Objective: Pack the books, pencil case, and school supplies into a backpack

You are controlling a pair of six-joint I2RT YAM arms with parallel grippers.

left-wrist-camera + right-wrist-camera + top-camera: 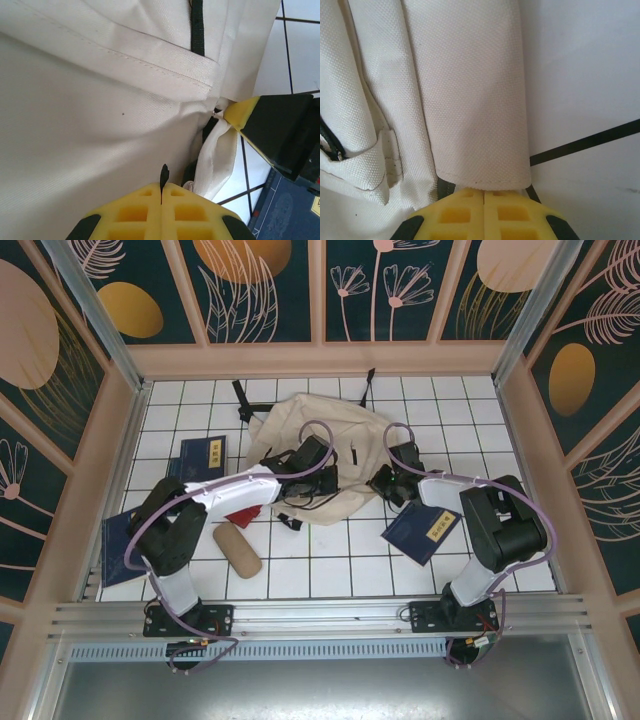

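Left end effector (161,189) has its yellow fingers pressed together on a thin black tab (164,175) against the large cream fabric backpack (290,420), which lies mid-worktop (330,565) toward the far edge. Right end effector (484,194) is pinched on a folded hem of the backpack's right side. A tan roll-shaped pencil case (237,550) lies toward the near edge, with a small flat red square (243,516) just beyond it. Two thin navy books lie left of the backpack, and another navy book (422,530) lies to its right.
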